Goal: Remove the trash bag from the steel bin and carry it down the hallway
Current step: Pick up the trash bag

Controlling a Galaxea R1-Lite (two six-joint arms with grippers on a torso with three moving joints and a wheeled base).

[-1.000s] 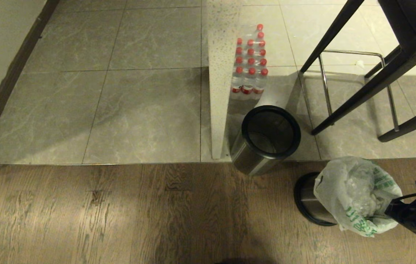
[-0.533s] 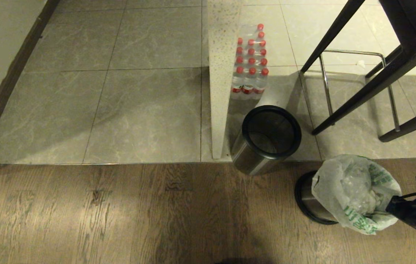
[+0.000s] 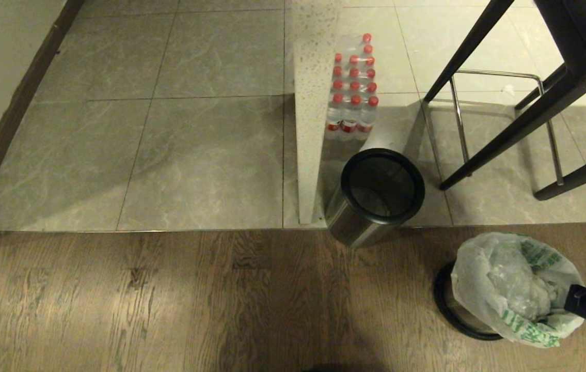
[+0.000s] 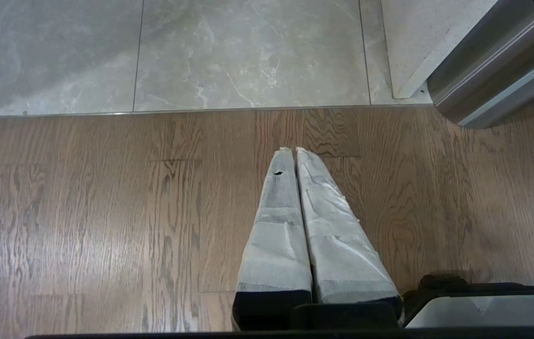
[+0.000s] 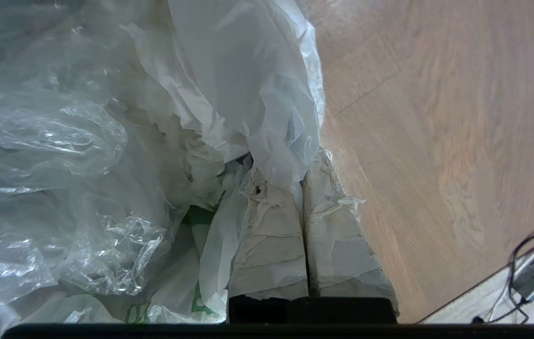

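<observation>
Down at the near right, the right gripper (image 5: 302, 176) has its taped fingers (image 5: 271, 235) pinched tight on the rim of the trash bag (image 3: 509, 287), which bulges over the steel bin (image 3: 453, 310) on the wood floor. Idle, the left gripper (image 4: 293, 151) hangs closed and empty above the planks, near the second bin (image 3: 375, 199) by the tiles.

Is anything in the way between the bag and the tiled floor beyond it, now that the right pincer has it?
The right pincer is shut on the bag, above its bin. Straight ahead stand chair legs; a second bin and a partition sit to the left. Left of those, nothing visible blocks the tiles.
</observation>
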